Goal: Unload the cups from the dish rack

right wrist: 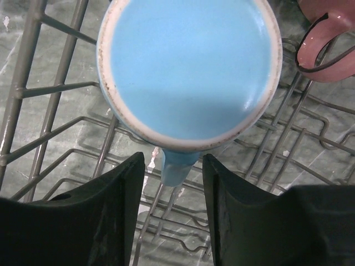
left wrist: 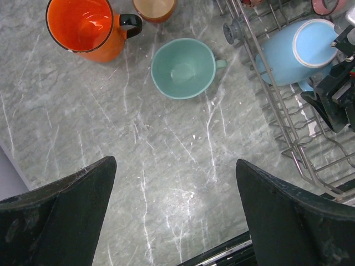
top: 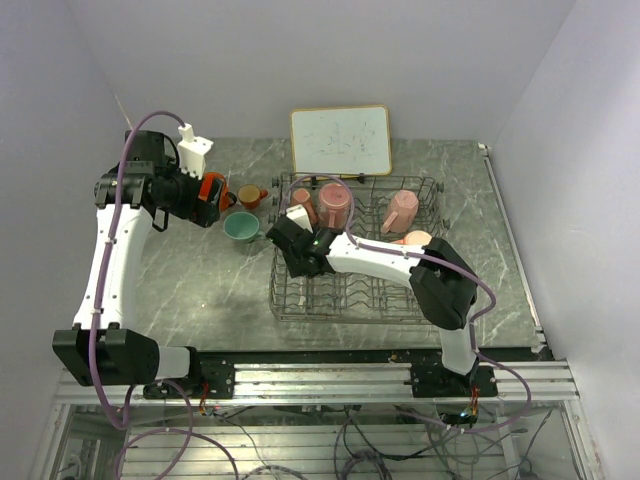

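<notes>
Right gripper is set inside the dish rack, at the middle of its left side. Its fingers are partly spread and placed either side of the handle of the light blue mug. A gap is seen on both sides of the handle, so no pinch is made yet. The mug is lying tipped on the rack wires with its base turned to the wrist camera.

Left gripper is spread wide with nothing in it and is held over the table, outside the rack's left end. Three cups are already stood there: orange mug, mint mug and small brown-orange mug. Pink mugs and a peach one are left in the rack's far half.

Risks, as judged:
- The handle is narrow and glossy, so the mug could be swung or slipped from the pads once lifted.
- A rack wire under the handle could be caught by a fingertip, and the whole rack dragged.
- The pink mug just beside could be knocked during the pull-out.
- The rim could be snagged on a tine if the mug is lifted at a slant.
</notes>
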